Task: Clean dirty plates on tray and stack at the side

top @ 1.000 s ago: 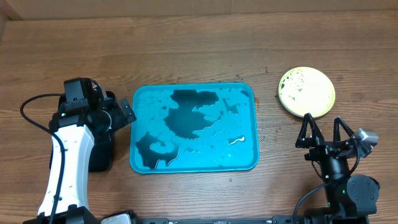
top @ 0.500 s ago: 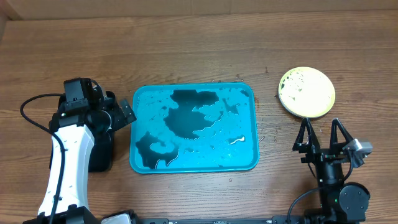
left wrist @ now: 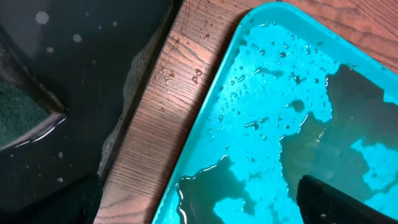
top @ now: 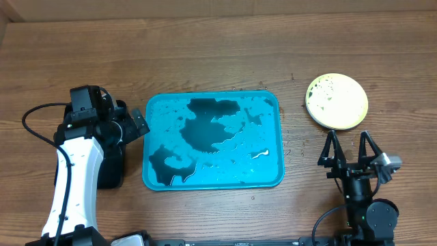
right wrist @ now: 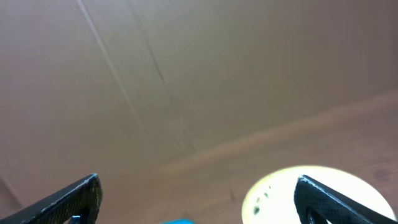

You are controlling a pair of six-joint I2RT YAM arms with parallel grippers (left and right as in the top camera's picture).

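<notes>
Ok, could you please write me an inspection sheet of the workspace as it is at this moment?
Surface: wooden table, water drops on it beside the tray's left rim.
Job's things: turquoise tray holds dark puddles and no plate. Yellow-green plate, specked, lies on the table to its right. Whether others lie beneath it, cannot tell.
Clutter: black tray with water and a green sponge in it, left of the turquoise tray.
Grippers: left gripper open, empty, at the turquoise tray's left rim. Right gripper open, empty, near the plate.
Cables: black cable loops beside the left arm.
Surroundings: cardboard wall behind the table.
</notes>
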